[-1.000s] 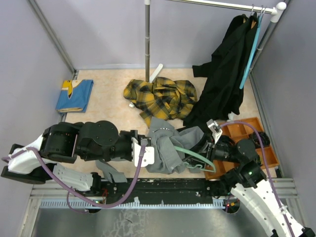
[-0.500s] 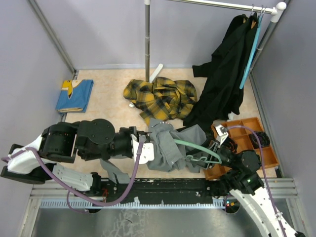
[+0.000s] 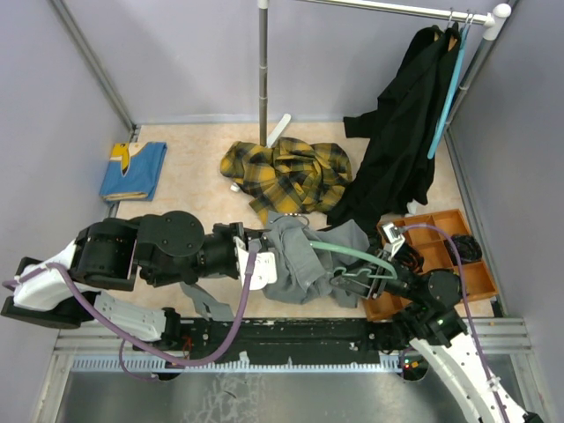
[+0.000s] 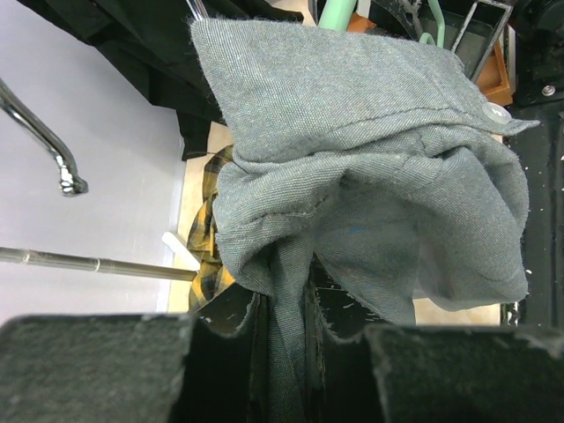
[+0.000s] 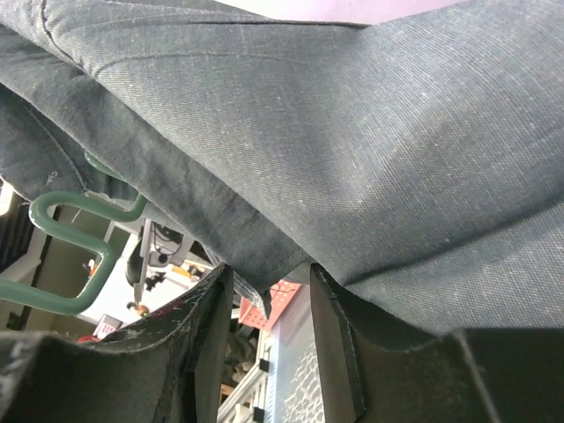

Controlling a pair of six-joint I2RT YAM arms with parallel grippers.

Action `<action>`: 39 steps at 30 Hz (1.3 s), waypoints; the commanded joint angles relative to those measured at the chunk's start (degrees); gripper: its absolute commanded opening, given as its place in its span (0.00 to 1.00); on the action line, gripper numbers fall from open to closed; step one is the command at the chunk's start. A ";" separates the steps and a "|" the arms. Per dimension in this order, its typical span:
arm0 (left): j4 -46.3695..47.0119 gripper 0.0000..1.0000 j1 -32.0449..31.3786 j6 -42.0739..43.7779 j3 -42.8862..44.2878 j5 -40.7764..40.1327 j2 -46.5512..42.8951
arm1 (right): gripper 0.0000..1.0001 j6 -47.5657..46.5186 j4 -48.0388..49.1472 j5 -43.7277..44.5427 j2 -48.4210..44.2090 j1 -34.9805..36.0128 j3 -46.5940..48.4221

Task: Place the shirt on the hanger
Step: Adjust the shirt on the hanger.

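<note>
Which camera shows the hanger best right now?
Top external: the hanger shows its teal arm and wavy bar emerging from the grey shirt. Right wrist catches only a green loop at the left; left wrist just stubs at the top edge.

I, the left gripper (image 4: 284,352), had a fold of the grey shirt (image 4: 370,194) pinched between my dark fingers (image 4: 97,370). The cloth bunched up above me, with a pale button (image 4: 496,112) at its right edge. Bits of the teal hanger (image 4: 335,13) showed past its top. To the left hung a chrome hook (image 4: 44,141). Below it lay a thin metal rod (image 4: 88,262) and yellow plaid cloth (image 4: 207,242).
</note>
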 commanded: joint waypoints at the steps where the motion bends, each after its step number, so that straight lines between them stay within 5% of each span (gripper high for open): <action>1: 4.85 0.00 -0.04 0.89 0.10 -1.79 -0.39 | 0.40 3.80 6.65 0.73 -0.89 -0.23 -1.57; 6: 4.67 0.00 0.00 1.10 -0.20 -3.99 0.19 | 0.50 6.49 10.38 0.24 -0.88 -0.25 -3.35; 14: 6.28 0.00 0.03 2.19 -1.37 -7.33 2.07 | 0.43 5.85 9.56 2.07 -0.80 -0.24 -3.26; 24: 8.02 0.00 0.02 2.90 -1.61 -12.14 3.18 | 0.49 5.03 8.00 2.29 -0.97 -0.25 -3.74; 39: 7.23 0.00 0.15 2.03 -2.69 -14.95 1.66 | 0.46 3.80 4.62 4.02 -0.97 -0.25 -2.94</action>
